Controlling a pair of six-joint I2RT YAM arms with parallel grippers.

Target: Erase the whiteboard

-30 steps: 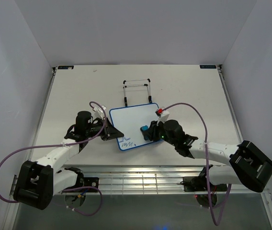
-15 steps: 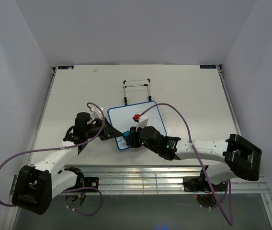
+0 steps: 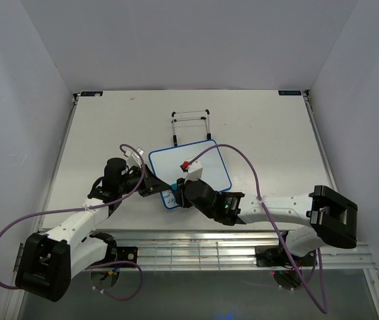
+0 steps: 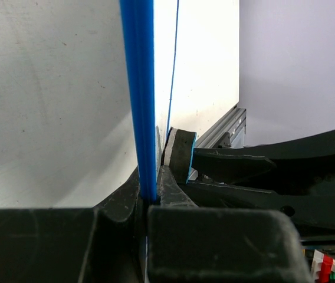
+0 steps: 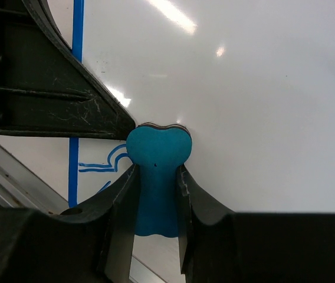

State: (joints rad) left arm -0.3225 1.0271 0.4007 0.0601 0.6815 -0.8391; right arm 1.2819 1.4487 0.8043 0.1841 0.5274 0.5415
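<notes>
The whiteboard [image 3: 206,167] is seen near the middle of the tabletop [image 3: 109,120], just on the near side of the wire stand [image 3: 191,125]. Its left blue edge is clamped in the left claw [image 4: 150,188]. The blue eraser [image 5: 157,147] is gripped by the right claw [image 5: 155,172] and set against the board's near-left corner, beside blue writing [image 5: 102,167].

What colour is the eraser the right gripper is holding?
Blue. The eraser shows best in the right wrist view.
</notes>
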